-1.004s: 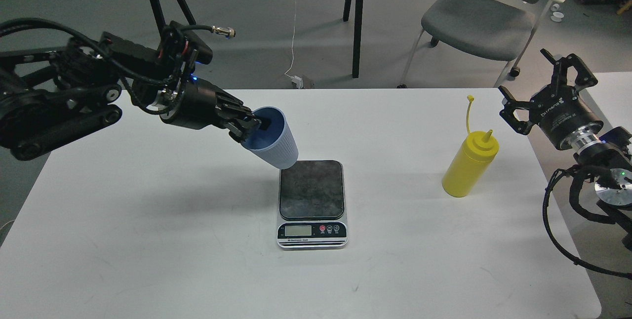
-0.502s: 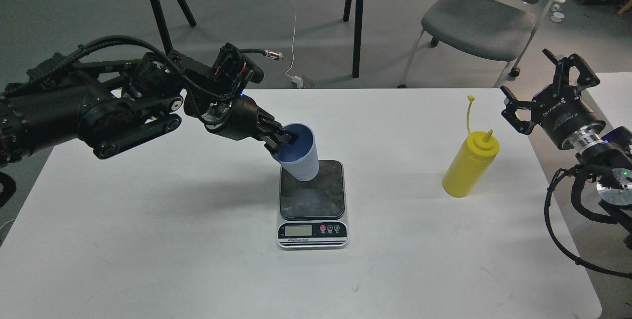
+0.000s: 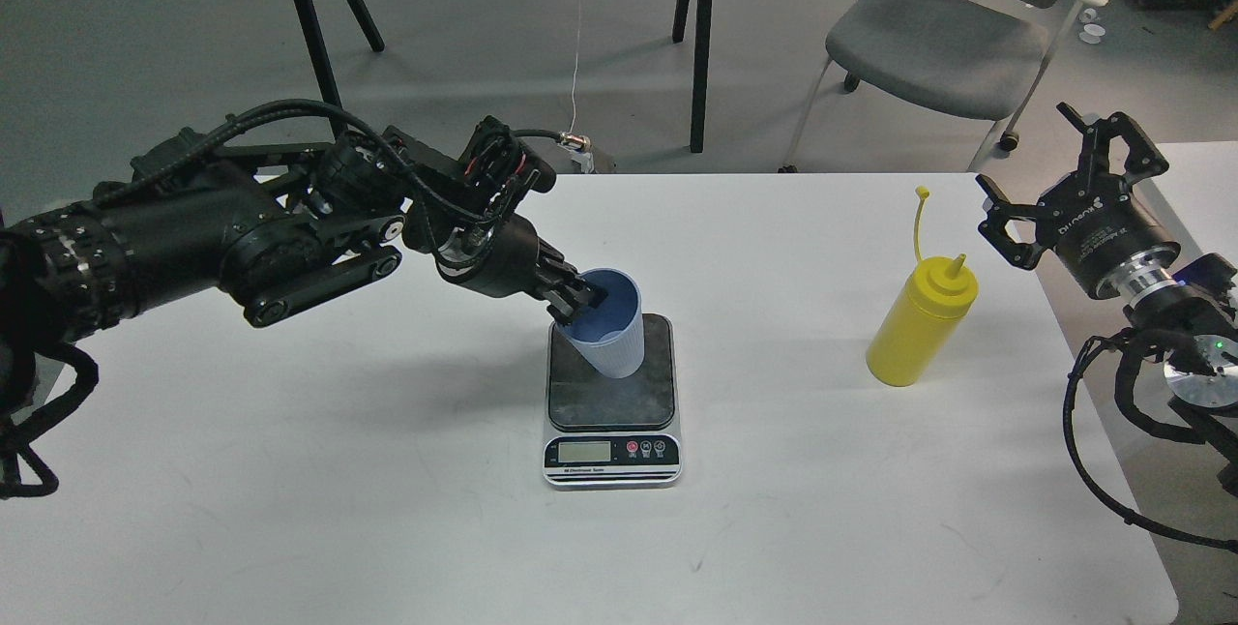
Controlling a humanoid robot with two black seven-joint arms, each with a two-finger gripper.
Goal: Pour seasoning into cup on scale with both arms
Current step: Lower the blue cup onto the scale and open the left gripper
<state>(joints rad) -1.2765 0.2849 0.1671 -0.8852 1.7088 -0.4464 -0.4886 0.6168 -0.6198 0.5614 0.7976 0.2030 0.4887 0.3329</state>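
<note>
The light blue-grey ribbed cup (image 3: 611, 330) is held tilted above the dark platform of the scale (image 3: 611, 398) at the table's middle. My left gripper (image 3: 577, 301) is shut on the cup's left rim, one finger inside it. The yellow seasoning bottle (image 3: 919, 321) stands upright on the table to the right, its cap strap sticking up. My right gripper (image 3: 1054, 165) is open and empty, held just right of the bottle near the table's right edge.
The white table (image 3: 387, 470) carries only the scale and the bottle. A grey chair (image 3: 943, 35) and black table legs (image 3: 701, 35) stand behind the far edge. Cables hang from my right arm at the right edge.
My left gripper has carried the cup right and down, from tilted above the table to still tilted above the scale's platform. The right gripper and the bottle have barely moved.
</note>
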